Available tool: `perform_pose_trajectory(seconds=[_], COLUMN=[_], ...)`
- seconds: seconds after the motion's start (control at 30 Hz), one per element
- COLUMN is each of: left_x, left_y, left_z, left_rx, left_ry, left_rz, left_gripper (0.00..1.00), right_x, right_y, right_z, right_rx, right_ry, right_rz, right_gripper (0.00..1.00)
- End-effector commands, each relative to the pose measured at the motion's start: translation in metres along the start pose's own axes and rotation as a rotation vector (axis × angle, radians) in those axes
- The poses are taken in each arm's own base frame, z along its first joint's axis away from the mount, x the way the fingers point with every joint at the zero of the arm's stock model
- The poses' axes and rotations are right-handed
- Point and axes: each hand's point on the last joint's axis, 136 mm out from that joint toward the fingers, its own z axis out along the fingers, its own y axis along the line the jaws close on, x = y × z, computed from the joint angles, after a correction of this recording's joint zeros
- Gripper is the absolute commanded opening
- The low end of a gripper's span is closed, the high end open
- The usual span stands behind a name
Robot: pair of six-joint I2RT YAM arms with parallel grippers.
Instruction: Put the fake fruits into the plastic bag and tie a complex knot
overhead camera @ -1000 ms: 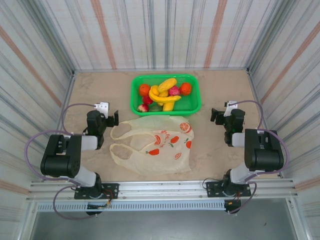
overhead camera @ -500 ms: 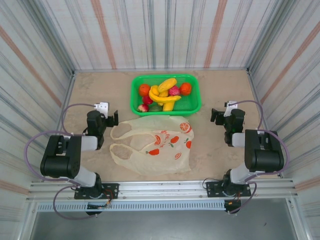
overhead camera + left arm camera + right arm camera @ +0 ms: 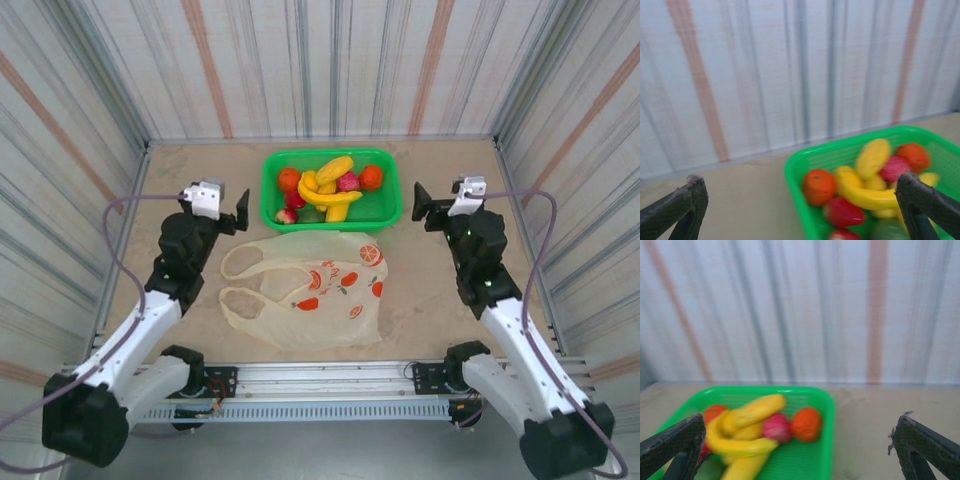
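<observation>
Fake fruits (image 3: pixel 330 190), glossy plastic bananas, orange rounds and red pieces, lie heaped in the green rectangular plastic basket (image 3: pixel 392 214), ahead-right of my left gripper (image 3: pixel 800 212) and ahead-left of my right gripper (image 3: pixel 797 450). Both jaws stand wide apart, empty. The thin cream printed plastic bag (image 3: pixel 320 290) lies flat behind both jaws, mouth shut. Risks I judge: glossy fruit squirting from a pinch; fruit landing on the closed bag.

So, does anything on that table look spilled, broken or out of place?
Nothing stands out. The fake fruits all sit piled inside the green basket, none spilled on the table. The plastic bag lies flat and crumpled just in front of it, handles to the left, with no tear that I can see.
</observation>
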Motion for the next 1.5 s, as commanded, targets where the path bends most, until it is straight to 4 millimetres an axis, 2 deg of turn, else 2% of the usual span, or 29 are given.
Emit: perform_pose_trajectory(seconds=[0.0,0.07,0.13,0.2,0.23,0.3,0.37,0.43,0.57,0.63,0.7,0.8,0.9,0.97,1.03,1.17,1.37,1.47], left_x=[0.004,0.010,0.015,0.029,0.035,0.040,0.038,0.040,0.055,0.060,0.062,0.054,0.047,0.047,0.044,0.047,0.049,0.048], left_y=[-0.041,-0.062,-0.069,-0.048,-0.042,-0.035,-0.037,-0.037,-0.034,-0.032,-0.030,-0.029,-0.029,-0.028,-0.027,-0.025,-0.022,-0.021], left_z=[-0.036,-0.063,-0.085,-0.099,-0.105,-0.116,-0.126,-0.133,-0.135,-0.133,-0.129,-0.126,-0.122,-0.118,-0.117,-0.118,-0.123,-0.121], left_rx=[0.065,0.139,0.221,0.111,0.080,0.066,0.109,0.130,0.123,0.112,0.096,0.092,0.092,0.081,0.080,0.074,0.066,0.061], left_ry=[0.234,0.396,0.512,0.578,0.579,0.567,0.558,0.586,0.626,0.623,0.605,0.584,0.558,0.544,0.541,0.517,0.491,0.484], left_rz=[-0.125,-0.109,-0.070,-0.132,-0.191,-0.291,-0.315,-0.279,-0.214,-0.202,-0.197,-0.200,-0.204,-0.200,-0.199,-0.187,-0.185,-0.177], left_gripper=[0.99,0.99,0.99,0.99,0.99,0.99,0.99,0.99,0.99,0.99,0.99,0.99,0.99,0.99,0.99,0.99,0.99,0.99], right_x=[0.010,0.012,0.014,0.020,0.023,0.046,0.076,0.104,0.146,0.161,0.168,0.178,0.191,0.200,0.209,0.219,0.240,0.243], right_y=[0.027,0.046,0.069,0.062,0.071,0.075,0.074,0.080,0.087,0.080,0.077,0.072,0.049,0.031,0.023,0.031,0.048,0.062], right_z=[-0.033,-0.055,-0.071,-0.077,-0.080,-0.079,-0.078,-0.085,-0.089,-0.077,-0.060,-0.029,0.003,0.025,0.048,0.086,0.128,0.152], right_rx=[0.006,-0.030,-0.180,-0.155,-0.228,-0.230,-0.161,-0.154,-0.115,-0.059,-0.042,-0.015,0.089,0.131,0.119,0.092,0.092,0.069], right_ry=[0.222,0.370,0.454,0.463,0.492,0.671,0.807,0.906,1.053,1.050,1.043,1.050,1.056,1.063,1.065,1.103,1.124,1.121], right_rz=[0.053,0.066,0.054,0.143,0.159,0.204,0.218,0.212,0.263,0.252,0.257,0.293,0.179,0.228,0.315,0.269,0.214,0.198], right_gripper=[0.99,0.99,0.99,0.99,0.99,0.99,0.99,0.98,0.89,0.88,0.84,0.78,0.78,0.73,0.67,0.54,0.54,0.54])
